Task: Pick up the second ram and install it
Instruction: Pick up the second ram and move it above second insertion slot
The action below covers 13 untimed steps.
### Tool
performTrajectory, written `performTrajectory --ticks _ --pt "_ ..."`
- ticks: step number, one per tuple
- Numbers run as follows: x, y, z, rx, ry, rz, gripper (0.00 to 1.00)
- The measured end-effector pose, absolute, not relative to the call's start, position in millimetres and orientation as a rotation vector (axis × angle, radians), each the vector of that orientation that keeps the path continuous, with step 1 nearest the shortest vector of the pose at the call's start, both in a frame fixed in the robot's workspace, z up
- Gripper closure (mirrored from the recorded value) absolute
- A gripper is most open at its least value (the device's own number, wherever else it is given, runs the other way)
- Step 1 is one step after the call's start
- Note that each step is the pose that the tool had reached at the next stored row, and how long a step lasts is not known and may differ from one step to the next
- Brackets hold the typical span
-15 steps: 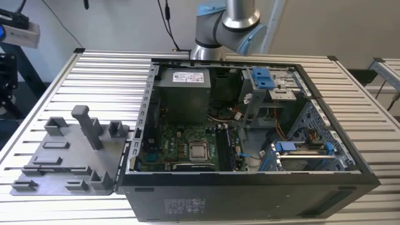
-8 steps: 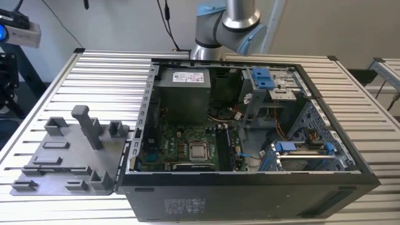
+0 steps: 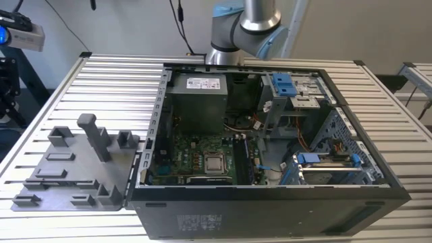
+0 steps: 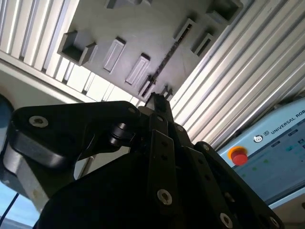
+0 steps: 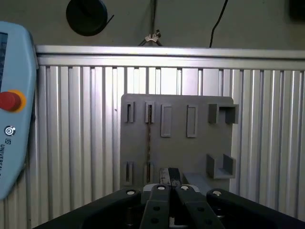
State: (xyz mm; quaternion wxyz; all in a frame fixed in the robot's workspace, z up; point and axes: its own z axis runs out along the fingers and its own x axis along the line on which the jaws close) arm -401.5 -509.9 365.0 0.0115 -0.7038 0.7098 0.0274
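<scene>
— What stands on the table, counted from nine o'clock across?

— In the exterior view there is one grey fixture plate (image 3: 68,177) at about eight o'clock. Next comes one open computer case (image 3: 270,215), reaching from the centre to four o'clock. Inside it are one processor socket (image 3: 214,163) and two blue latches (image 3: 285,84). One arm (image 3: 246,23) stands at twelve o'clock.

— And the second ram?

— There is one stick. In the first wrist view the second ram (image 5: 149,138) stands on its edge on the plate, bridging two slots in line.

— The gripper?

— There is one gripper (image 5: 169,174), with its jaws pressed together and nothing between them. It is high above the table, well apart from the stick. One pendant (image 5: 14,119) with one red button (image 5: 8,101) sits well apart from the plate.
</scene>
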Motion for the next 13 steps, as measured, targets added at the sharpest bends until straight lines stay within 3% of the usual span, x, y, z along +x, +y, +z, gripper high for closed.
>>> performTrajectory --ticks 11,13 --pt "-401.5 -509.9 364.9 -2.195 2.214 0.085 0.88" --pt "-401.5 -509.9 364.9 -2.195 2.214 0.085 0.76"
